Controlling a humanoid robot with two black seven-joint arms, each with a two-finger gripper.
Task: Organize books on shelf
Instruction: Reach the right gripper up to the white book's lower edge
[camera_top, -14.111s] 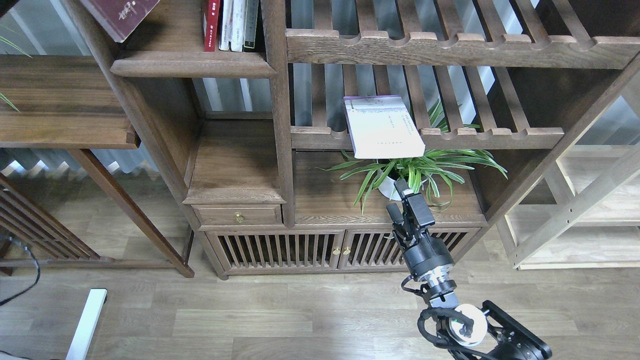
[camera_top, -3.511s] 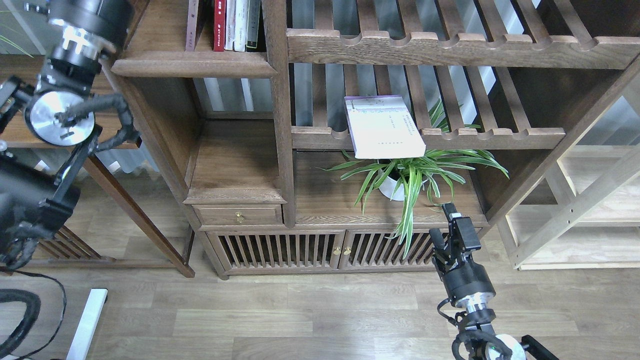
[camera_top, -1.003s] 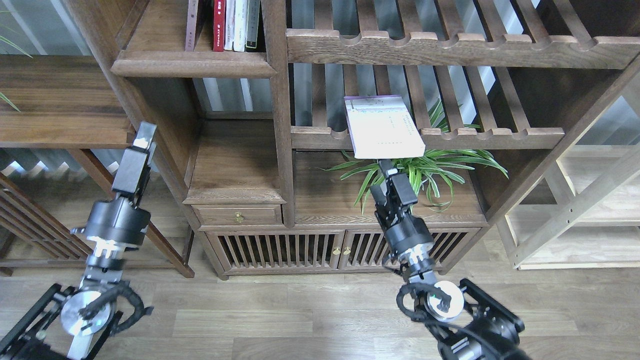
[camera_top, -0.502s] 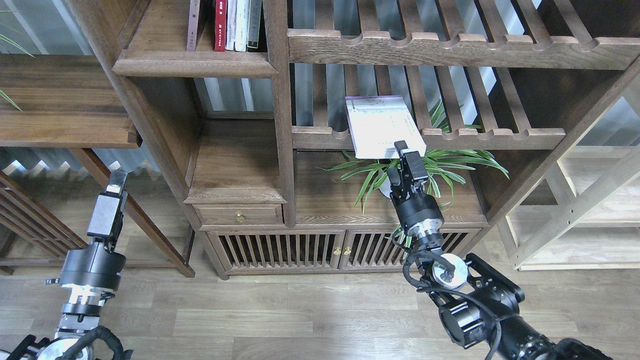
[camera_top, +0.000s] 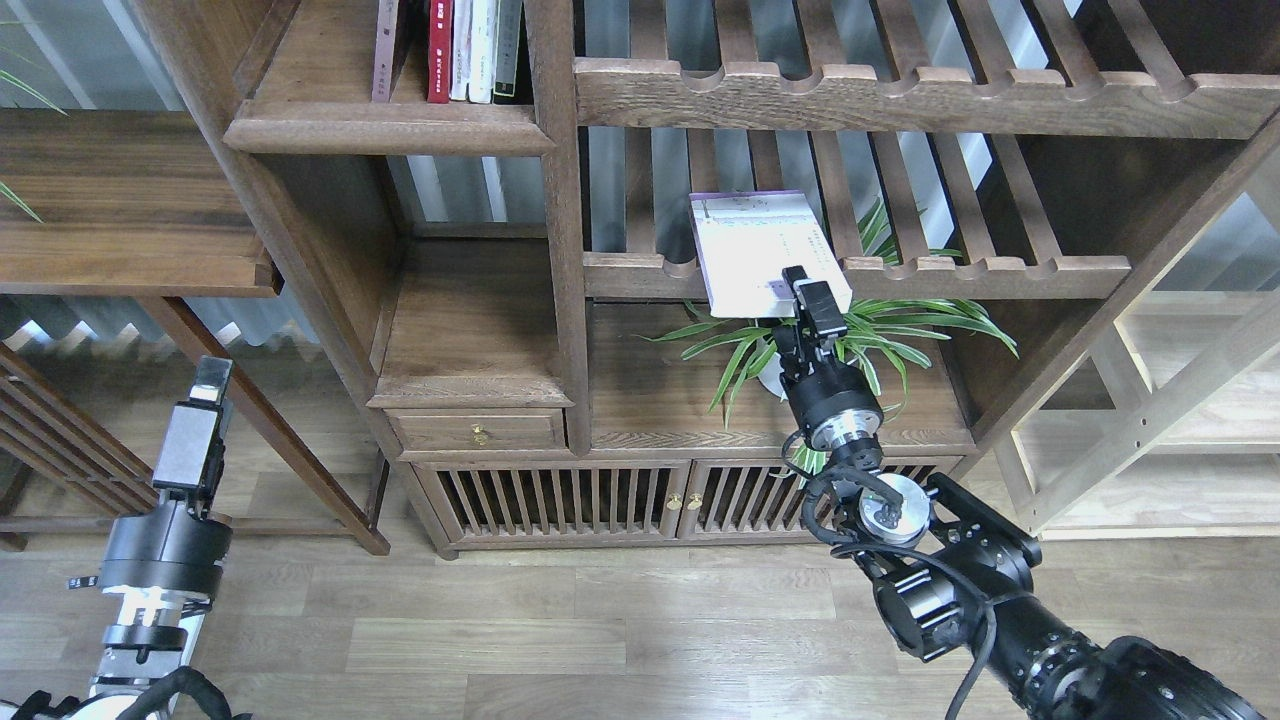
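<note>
Head view, looking down on a dark wooden shelving unit. The pale lavender-white book (camera_top: 762, 250) lies flat on the middle slatted rack (camera_top: 960, 268), its near end overhanging the scalloped front rail above a potted spider plant (camera_top: 850, 335). The right pincer (camera_top: 800, 292) is at that overhanging near edge, its upper finger over the book's front right corner; whether the fingers are clamped on the book or merely around it I cannot tell. The left pincer (camera_top: 205, 385) stands low at the left, well apart from the shelving, pointing roughly level, seen end-on so the finger state cannot be told. On the solid shelf (camera_top: 385, 128) at upper left, the maroon book (camera_top: 386, 50) and the red book (camera_top: 440, 50) stand upright, a gap between them, the red one against several pale volumes (camera_top: 485, 48) at the right post.
</note>
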